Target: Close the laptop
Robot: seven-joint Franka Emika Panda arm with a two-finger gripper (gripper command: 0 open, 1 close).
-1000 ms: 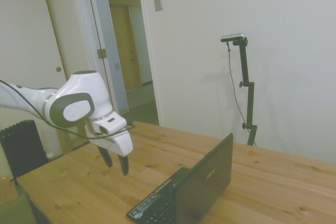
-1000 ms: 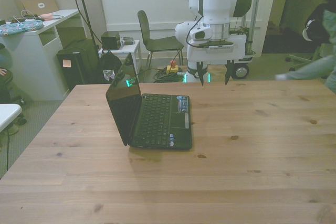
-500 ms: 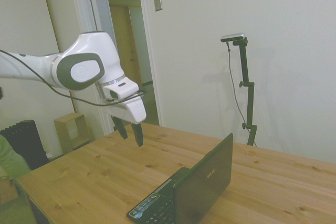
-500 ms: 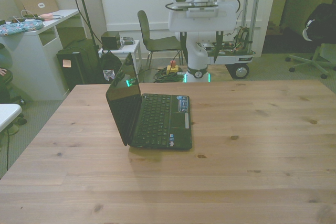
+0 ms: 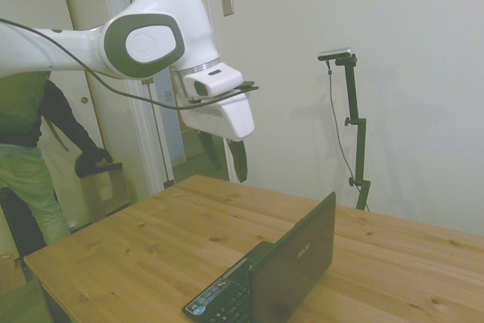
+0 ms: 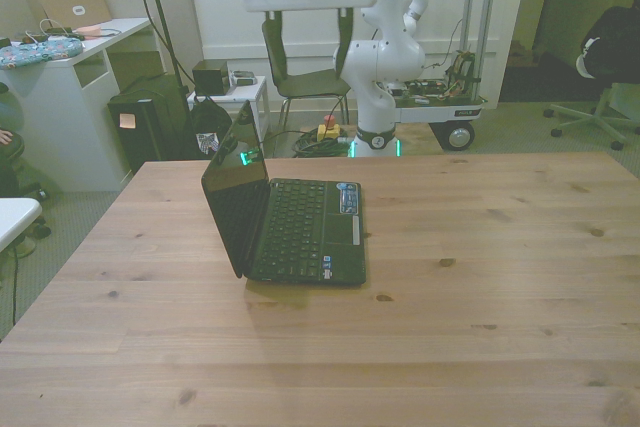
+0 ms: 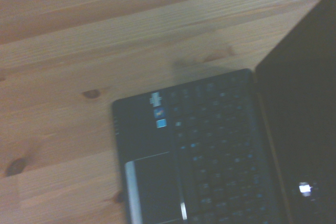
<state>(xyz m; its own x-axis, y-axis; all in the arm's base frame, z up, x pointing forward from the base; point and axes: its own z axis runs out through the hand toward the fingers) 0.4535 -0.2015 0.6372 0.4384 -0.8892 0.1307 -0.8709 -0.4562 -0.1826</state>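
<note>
- Laptop (image 6: 290,217) sits open on the wooden counter (image 6: 480,277), toward the front view's left of centre; lid stands upright, a little past vertical, base flat on the wood.
- Side view shows the lid's back with a small silver logo; laptop (image 5: 276,270) lies at the near edge of that frame. Front view shows the dark screen and keyboard instead.
- Wrist view, blurred: laptop (image 7: 210,150) seen from above, with keyboard, touchpad and small blue-white stickers on the palm rest.
- Pincer (image 5: 227,158) hangs high above the counter, well apart from the laptop, touching nothing. Front view: pincer (image 6: 310,29) has its fingers spread apart.
- A person (image 5: 34,149) stands beyond the counter's far end in the side view; not seen in the front view.
- Front view only: chair (image 6: 295,72) and white desk (image 6: 70,97) behind the counter.
</note>
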